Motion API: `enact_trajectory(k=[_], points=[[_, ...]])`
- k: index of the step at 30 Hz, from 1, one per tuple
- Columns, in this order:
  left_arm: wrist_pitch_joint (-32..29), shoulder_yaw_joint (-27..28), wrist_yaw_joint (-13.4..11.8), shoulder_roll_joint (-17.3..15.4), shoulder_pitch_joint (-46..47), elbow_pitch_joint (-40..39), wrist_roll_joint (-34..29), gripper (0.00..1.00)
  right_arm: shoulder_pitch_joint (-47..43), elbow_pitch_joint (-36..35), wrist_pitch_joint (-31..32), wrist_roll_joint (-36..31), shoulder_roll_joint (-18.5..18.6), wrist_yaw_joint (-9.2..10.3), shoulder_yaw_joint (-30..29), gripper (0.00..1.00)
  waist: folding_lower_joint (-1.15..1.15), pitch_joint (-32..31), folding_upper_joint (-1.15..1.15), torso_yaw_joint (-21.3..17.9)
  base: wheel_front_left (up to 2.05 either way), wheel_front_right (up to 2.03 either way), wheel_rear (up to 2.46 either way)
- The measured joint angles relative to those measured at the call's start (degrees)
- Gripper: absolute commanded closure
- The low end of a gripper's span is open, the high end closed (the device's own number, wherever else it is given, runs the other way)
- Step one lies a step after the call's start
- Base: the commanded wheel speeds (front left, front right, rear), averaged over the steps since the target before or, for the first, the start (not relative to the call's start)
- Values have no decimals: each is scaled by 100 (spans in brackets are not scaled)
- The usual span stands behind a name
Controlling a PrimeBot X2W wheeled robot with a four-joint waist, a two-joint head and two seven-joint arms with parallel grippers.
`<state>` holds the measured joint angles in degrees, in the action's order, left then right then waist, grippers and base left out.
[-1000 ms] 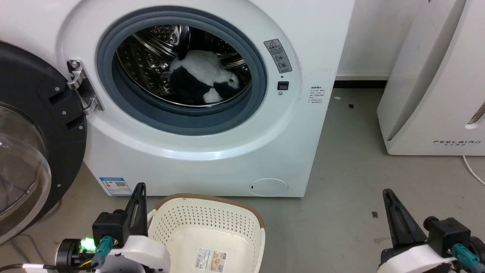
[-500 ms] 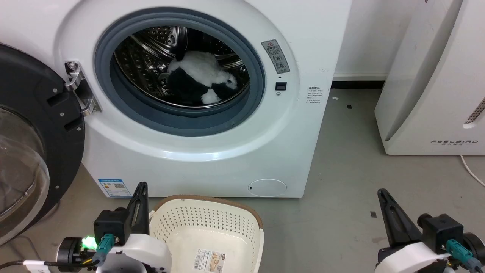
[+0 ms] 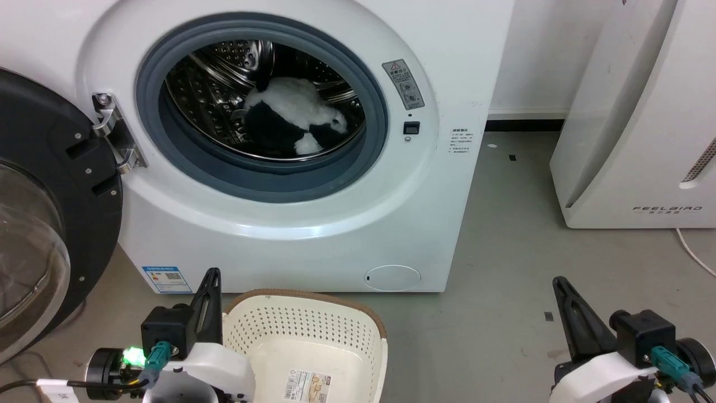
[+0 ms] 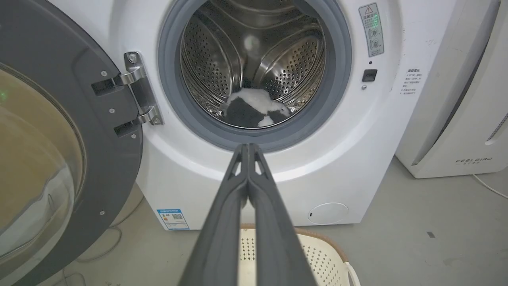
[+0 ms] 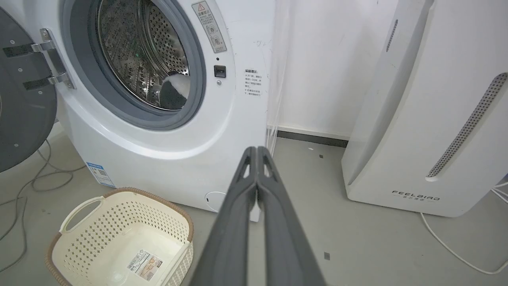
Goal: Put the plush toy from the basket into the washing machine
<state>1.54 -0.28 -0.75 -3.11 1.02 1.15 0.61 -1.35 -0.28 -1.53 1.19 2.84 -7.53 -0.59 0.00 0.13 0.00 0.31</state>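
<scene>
The black-and-white plush toy [image 3: 293, 120] lies on the bottom of the steel drum inside the washing machine [image 3: 313, 224], also seen in the left wrist view [image 4: 254, 109] and partly behind the gasket in the right wrist view [image 5: 174, 89]. The machine's black-framed glass door [image 3: 45, 212] hangs swung open at the left. The cream basket [image 3: 305, 336] stands on the floor before the machine, holding just its paper label [image 5: 143, 264]. My left gripper [image 3: 211, 275] is shut beside the basket's left rim, fingers pressed together [image 4: 248, 149]. My right gripper [image 3: 559, 282] is shut at lower right, holding nothing [image 5: 256, 151].
A plain white FEELBIRD appliance [image 3: 637, 123] stands to the right of the washer with a white cable [image 3: 693, 252] on the floor beside it. Grey cables [image 5: 35, 174] lie under the open door. Grey floor [image 3: 503, 252] stretches between the washer and that appliance.
The whole head view has shifted slightly left and down, so the camera moved. Both grippers stay shut and low; the plush toy lies unmoved in the drum.
</scene>
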Motion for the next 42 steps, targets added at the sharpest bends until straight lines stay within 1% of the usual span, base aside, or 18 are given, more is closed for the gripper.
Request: enact_trajectory(k=[13, 42], points=[[-153, 12, 51, 16, -17, -78, -44, 100, 51, 13, 144, -74, 0, 0, 48, 100, 0, -13, 0, -32, 0, 0, 0], [-154, 15, 52, 24, -18, -87, -46, 100, 53, 14, 144, -75, 0, 0, 59, 100, 0, -13, 0, -32, 0, 0, 0]])
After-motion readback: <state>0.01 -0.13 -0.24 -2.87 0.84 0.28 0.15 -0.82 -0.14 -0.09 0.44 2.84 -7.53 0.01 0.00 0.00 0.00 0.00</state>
